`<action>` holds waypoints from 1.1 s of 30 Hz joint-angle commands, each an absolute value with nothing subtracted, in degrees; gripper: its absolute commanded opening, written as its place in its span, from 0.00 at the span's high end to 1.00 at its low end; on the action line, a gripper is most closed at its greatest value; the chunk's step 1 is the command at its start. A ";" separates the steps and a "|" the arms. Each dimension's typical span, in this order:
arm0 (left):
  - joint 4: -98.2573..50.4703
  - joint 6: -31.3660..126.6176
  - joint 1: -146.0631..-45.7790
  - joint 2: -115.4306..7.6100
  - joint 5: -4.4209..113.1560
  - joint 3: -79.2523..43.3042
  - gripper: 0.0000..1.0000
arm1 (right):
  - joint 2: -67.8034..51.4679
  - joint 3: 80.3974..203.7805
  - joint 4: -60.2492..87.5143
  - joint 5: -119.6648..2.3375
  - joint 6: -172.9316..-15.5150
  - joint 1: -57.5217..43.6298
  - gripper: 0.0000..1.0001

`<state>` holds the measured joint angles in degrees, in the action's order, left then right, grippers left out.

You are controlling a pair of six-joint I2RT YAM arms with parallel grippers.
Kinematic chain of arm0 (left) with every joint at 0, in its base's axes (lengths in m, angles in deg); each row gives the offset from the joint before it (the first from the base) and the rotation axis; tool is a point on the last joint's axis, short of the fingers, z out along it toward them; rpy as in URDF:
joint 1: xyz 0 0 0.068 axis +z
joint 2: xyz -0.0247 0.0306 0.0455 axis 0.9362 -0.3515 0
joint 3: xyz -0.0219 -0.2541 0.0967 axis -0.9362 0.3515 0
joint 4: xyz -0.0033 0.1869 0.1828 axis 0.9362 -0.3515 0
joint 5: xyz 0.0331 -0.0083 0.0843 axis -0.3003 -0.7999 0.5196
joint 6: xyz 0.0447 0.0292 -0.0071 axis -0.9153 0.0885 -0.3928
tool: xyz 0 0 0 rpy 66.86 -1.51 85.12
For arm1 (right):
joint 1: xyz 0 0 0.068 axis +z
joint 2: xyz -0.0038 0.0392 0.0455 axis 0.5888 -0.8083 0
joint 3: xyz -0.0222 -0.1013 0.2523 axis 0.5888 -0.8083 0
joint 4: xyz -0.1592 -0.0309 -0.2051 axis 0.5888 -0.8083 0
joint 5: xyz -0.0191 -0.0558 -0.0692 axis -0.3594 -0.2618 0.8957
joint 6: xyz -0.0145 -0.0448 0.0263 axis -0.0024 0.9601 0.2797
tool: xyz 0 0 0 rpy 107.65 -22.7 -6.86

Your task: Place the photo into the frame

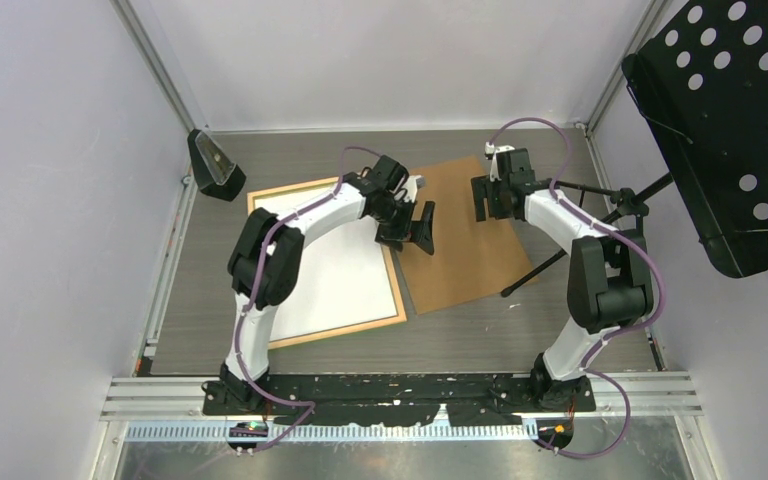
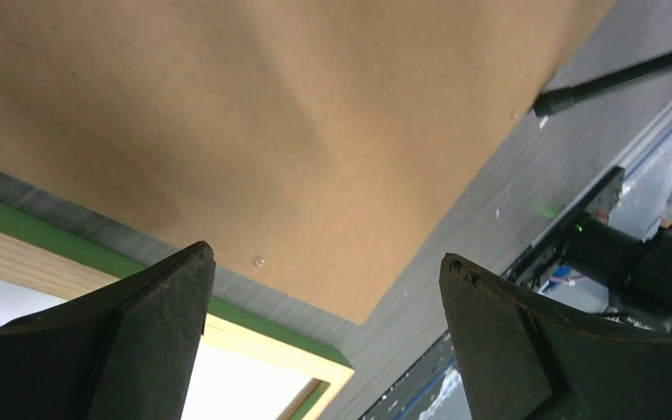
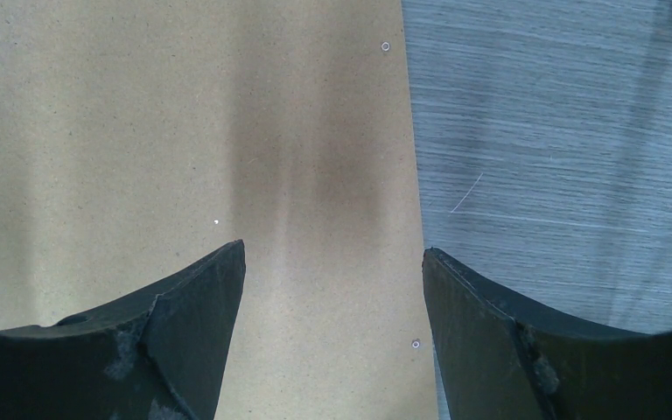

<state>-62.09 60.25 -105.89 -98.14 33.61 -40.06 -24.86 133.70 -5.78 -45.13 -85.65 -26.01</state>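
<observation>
The frame [image 1: 398,296] lies flat on the left half of the table, light wood side up, with a green edge showing in the left wrist view [image 2: 254,337]. A plain white surface [image 1: 340,280] fills its opening. The photo's printed picture shows in no view. A brown hardboard sheet [image 1: 465,240] lies to the right of the frame. My left gripper [image 1: 412,235] is open and empty over the gap between the frame and the board [image 2: 328,262]. My right gripper [image 1: 492,205] is open and empty above the board's far part [image 3: 332,254], near its right edge.
A black perforated stand [image 1: 730,120] hangs over the right side. Its thin black leg [image 1: 560,255] crosses the table beside the board's right edge and shows in the left wrist view [image 2: 621,79]. A small black wedge-shaped object [image 1: 215,165] sits at the back left corner.
</observation>
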 commanded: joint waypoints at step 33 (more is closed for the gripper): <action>-59.19 60.50 -103.17 -98.24 44.95 -35.30 0.02 | -27.13 134.26 -2.12 -45.91 -84.77 -27.70 0.20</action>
